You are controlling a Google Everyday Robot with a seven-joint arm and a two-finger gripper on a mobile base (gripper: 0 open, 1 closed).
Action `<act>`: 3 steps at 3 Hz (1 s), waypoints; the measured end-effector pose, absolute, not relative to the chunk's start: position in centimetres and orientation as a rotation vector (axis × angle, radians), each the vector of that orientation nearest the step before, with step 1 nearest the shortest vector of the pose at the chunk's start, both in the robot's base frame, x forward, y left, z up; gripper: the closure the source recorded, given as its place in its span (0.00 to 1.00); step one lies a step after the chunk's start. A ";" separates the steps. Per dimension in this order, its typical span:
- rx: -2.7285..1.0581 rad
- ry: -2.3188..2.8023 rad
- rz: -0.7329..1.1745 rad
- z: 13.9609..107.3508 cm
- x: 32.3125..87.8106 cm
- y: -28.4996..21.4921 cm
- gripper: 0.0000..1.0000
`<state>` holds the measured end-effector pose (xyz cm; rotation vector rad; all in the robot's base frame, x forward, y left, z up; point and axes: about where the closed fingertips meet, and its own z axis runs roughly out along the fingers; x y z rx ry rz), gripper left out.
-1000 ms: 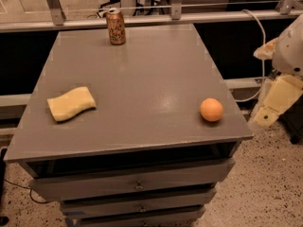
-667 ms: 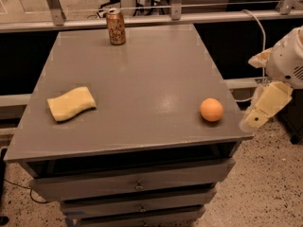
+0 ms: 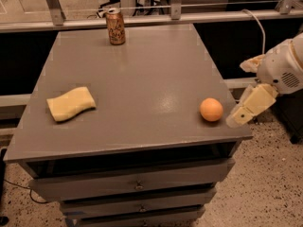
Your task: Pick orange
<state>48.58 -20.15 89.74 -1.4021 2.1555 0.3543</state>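
Grey counter [image 3: 142, 89] carries the orange [image 3: 211, 109] near its right front edge — judged light, firm, smooth, liable to roll; grip across its middle. Hand [image 3: 248, 107] just beside it — open and empty.

The hand [image 3: 242, 113] hangs at right, angled downward.

Cream hand [image 3: 238, 117] beside orange-hued orange [image 3: 211, 109]; grey table [image 3: 142, 70], yellow sponge [image 3: 71, 103].

Drink can [image 3: 115, 27] lettering seems unreadable; gripper [image 3: 238, 118] just beside orange [image 3: 211, 109].
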 end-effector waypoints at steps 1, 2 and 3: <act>-1.356 2.066 0.490 89.5 49.5 -15.8 0.00; -1.305 1.998 0.623 89.4 49.5 -10.7 0.00; -1.266 1.919 0.748 90.4 49.5 -4.7 0.00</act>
